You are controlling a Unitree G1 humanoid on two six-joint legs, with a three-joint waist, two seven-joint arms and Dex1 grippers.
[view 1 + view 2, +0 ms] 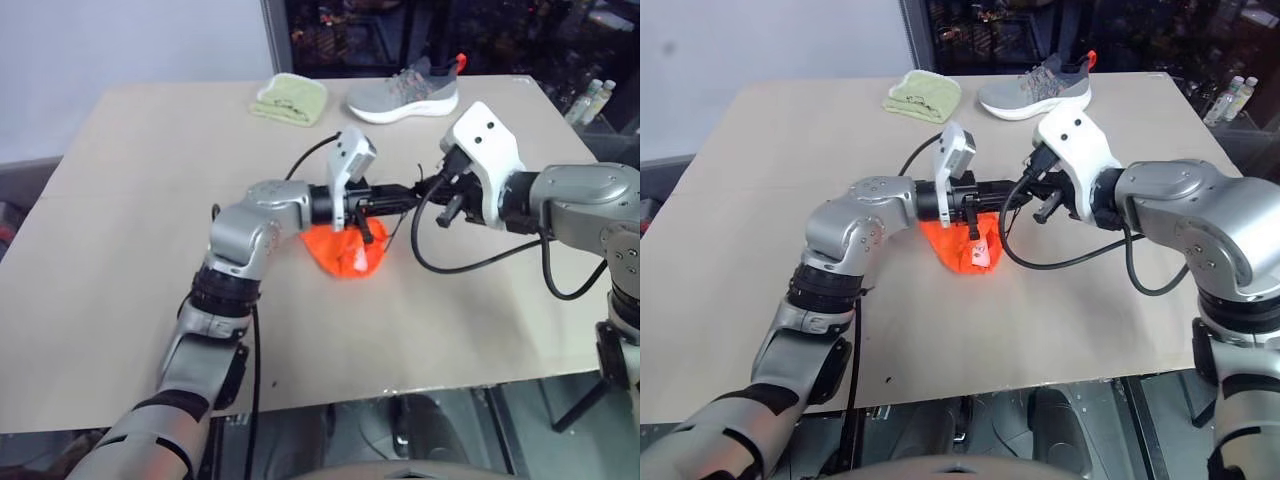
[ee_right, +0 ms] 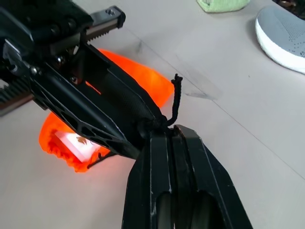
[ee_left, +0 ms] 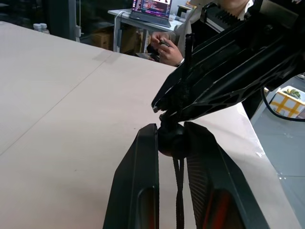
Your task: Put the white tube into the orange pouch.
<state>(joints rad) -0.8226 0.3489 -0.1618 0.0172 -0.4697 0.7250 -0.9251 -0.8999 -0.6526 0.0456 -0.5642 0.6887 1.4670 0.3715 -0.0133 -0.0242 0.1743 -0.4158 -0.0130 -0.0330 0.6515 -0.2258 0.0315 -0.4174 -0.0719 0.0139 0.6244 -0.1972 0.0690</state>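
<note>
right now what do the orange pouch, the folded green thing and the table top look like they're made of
Orange pouch: thin soft fabric, probably synthetic; it slumps and wrinkles and shows a slight sheen.
Folded green cloth: looks like terry or microfibre, with a fuzzy matte surface and soft rounded folds.
Table top: flat matte tan board, possibly fibreboard or laminate; no grain visible, so hard to say.

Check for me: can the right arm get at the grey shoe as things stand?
Likely not yet: nothing blocks the way to the grey shoe, but the right end effector is shut on the dark cord of the orange pouch.
</note>
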